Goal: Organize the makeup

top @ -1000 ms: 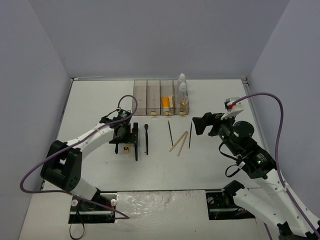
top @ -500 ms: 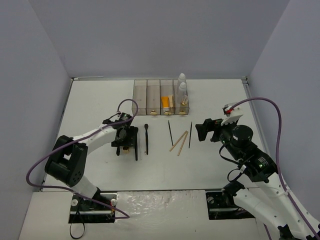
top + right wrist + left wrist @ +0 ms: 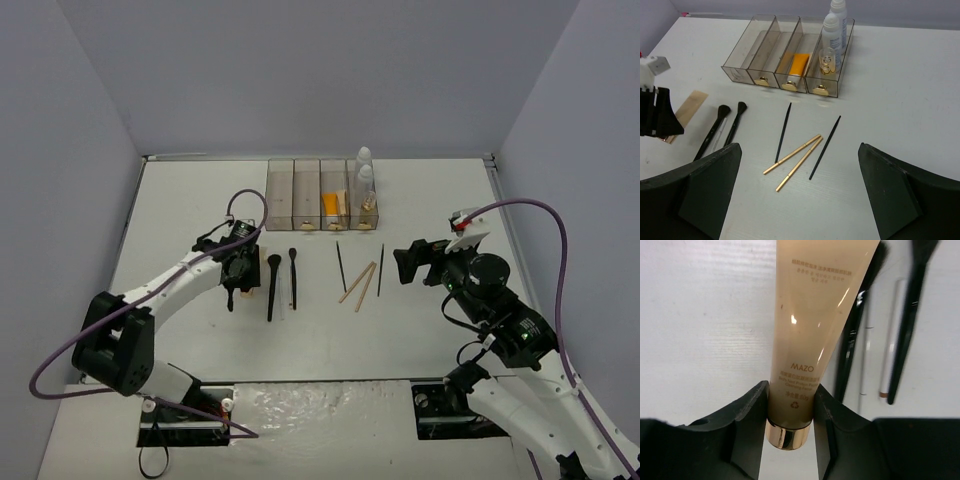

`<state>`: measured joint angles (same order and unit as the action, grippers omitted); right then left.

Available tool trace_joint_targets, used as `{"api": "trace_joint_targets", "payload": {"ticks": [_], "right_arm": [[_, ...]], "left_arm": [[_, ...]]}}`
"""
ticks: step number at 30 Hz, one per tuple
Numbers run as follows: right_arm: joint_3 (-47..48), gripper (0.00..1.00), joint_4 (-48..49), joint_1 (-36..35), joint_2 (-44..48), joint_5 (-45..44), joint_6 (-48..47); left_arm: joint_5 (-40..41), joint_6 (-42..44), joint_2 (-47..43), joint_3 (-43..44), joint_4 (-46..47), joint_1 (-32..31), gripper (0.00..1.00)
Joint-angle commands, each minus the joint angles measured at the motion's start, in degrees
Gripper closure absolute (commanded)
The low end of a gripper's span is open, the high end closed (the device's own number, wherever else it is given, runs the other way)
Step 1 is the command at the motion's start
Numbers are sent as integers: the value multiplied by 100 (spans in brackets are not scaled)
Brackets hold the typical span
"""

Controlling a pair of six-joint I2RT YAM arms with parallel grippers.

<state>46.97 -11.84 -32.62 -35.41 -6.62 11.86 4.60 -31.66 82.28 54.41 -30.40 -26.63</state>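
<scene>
Clock set on the overhead view, 12 at the far wall.

- Beige tube (image 3: 815, 335): lies left of centre on the table (image 3: 180, 220), roughly parallel to the brushes. Whether it is lifted off the surface, cannot tell.
- Left gripper (image 3: 790, 389): clamped on the tube, a finger pressed to each side just above the gold cap (image 3: 788, 432). Likely reason for the low hold: the cap end is the stiff part, so the soft body should not buckle.
- At 3 from the tube, just beside it: two black brushes (image 3: 272, 288) (image 3: 293, 278), heads toward 12, a pale pencil (image 3: 891, 340) between them.
- Further toward 3, well apart: two thin black pencils (image 3: 341, 266) (image 3: 381, 270) flanking two tan sticks (image 3: 361, 285) that touch in a narrow V. All loose, not yet sorted.
- At 1: the clear smoky box (image 3: 747, 41). Its third compartment holds an orange tube (image 3: 797, 64), and the fourth holds white bottles (image 3: 832, 30). The leftmost looks bare. The beige tube probably belongs in one of the slots.
- Right gripper (image 3: 407, 262): at 3 of the sticks, fingers spread wide, holding nothing. Judged parked clear of the left arm's path to the box.
</scene>
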Motion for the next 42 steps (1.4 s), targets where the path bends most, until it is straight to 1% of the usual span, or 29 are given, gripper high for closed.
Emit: {"api": "trace_joint_targets", "payload": {"ticks": [1, 6, 9, 17, 19, 21, 25, 30, 32, 37, 42], "right_arm": [[-4, 0, 279, 28, 0, -68, -61], [-4, 0, 279, 28, 16, -103, -61], [-12, 0, 280, 28, 16, -103, -54], [-54, 0, 280, 28, -29, -59, -17], [-76, 0, 287, 28, -8, -57, 1], [-94, 0, 284, 28, 1, -47, 4], [-100, 0, 279, 28, -34, 6, 10], [-142, 0, 278, 28, -63, 91, 36], [-144, 0, 270, 19, -55, 108, 35], [-138, 0, 271, 19, -73, 129, 29], [-168, 0, 263, 10, -69, 168, 49]], "left_arm": [[-94, -156, -510, 1269, 33, -48, 92], [-431, -322, -50, 2207, 469, -183, 91], [-460, -385, 561, 3048, 713, -346, 89], [-637, -608, 2298, 4705, 1155, -524, 89], [-639, -635, 2574, 5055, 1252, -540, 89], [-666, -657, 2939, 5269, 1393, -568, 89], [-737, -633, 3386, 5621, 1758, -605, 89], [-733, -591, 3964, 6083, 1801, -624, 87], [-721, -578, 4147, 6352, 1792, -615, 84], [-653, -620, 4585, 6697, 1828, -615, 83], [-524, -713, 4939, 7058, 1716, -613, 76]]}}
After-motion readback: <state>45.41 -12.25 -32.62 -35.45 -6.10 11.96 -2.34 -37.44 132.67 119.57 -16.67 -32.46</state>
